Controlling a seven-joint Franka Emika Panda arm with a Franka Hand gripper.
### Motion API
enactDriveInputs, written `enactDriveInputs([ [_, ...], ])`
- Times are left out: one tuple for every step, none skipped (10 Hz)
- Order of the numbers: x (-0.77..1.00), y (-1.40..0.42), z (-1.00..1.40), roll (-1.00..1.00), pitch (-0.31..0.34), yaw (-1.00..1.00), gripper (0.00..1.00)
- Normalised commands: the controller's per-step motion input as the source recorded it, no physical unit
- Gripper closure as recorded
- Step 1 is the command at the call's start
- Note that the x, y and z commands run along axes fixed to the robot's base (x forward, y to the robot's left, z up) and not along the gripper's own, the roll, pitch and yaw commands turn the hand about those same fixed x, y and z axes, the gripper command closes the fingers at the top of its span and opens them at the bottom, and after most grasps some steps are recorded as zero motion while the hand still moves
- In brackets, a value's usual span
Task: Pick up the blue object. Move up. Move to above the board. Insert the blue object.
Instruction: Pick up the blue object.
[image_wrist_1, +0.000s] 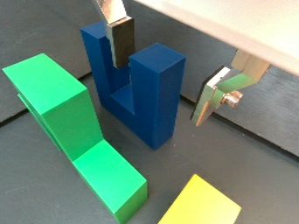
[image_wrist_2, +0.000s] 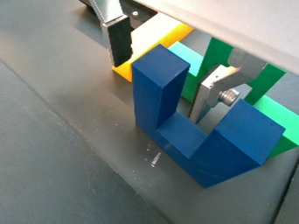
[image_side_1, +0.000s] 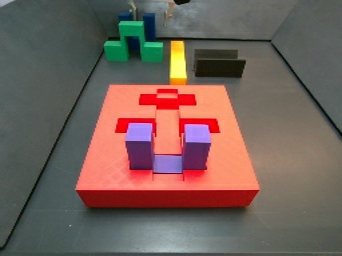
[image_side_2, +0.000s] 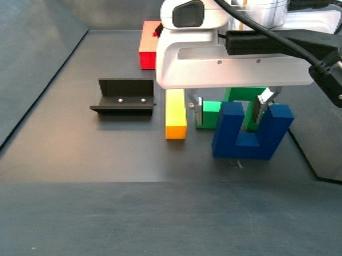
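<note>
The blue object (image_wrist_1: 140, 96) stands upright on the dark floor, prongs up; it also shows in a wrist view (image_wrist_2: 193, 131) and in both side views (image_side_2: 251, 135) (image_side_1: 134, 28). My gripper (image_wrist_1: 160, 90) is open and straddles one prong: one finger (image_wrist_1: 118, 42) sits in the slot between the prongs, and the other (image_wrist_1: 214, 94) is outside. Gaps show on both sides of the prong (image_wrist_2: 158, 83). In a side view my gripper (image_side_2: 235, 103) is low over the block. The red board (image_side_1: 167, 140) lies far from it, with a purple U-shaped block (image_side_1: 167, 148) in it.
A green stepped block (image_wrist_1: 76, 131) stands close beside the blue object. A yellow bar (image_side_2: 175, 113) lies next to it, also seen in a wrist view (image_wrist_2: 146, 48). The fixture (image_side_2: 123, 98) stands beyond the yellow bar. Grey walls enclose the floor.
</note>
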Motion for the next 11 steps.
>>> enactDriveInputs([
  [0.00, 0.00, 0.00, 0.00, 0.000, 0.00, 1.00],
  [0.00, 0.00, 0.00, 0.00, 0.000, 0.00, 1.00],
  [0.00, 0.00, 0.00, 0.00, 0.000, 0.00, 1.00],
  [0.00, 0.00, 0.00, 0.00, 0.000, 0.00, 1.00],
  [0.00, 0.00, 0.00, 0.00, 0.000, 0.00, 1.00],
  [0.00, 0.00, 0.00, 0.00, 0.000, 0.00, 1.00],
  [0.00, 0.00, 0.00, 0.00, 0.000, 0.00, 1.00],
  [0.00, 0.00, 0.00, 0.00, 0.000, 0.00, 1.00],
  [0.00, 0.00, 0.00, 0.00, 0.000, 0.00, 1.00],
  [0.00, 0.00, 0.00, 0.00, 0.000, 0.00, 1.00],
  [0.00, 0.00, 0.00, 0.00, 0.000, 0.00, 1.00],
])
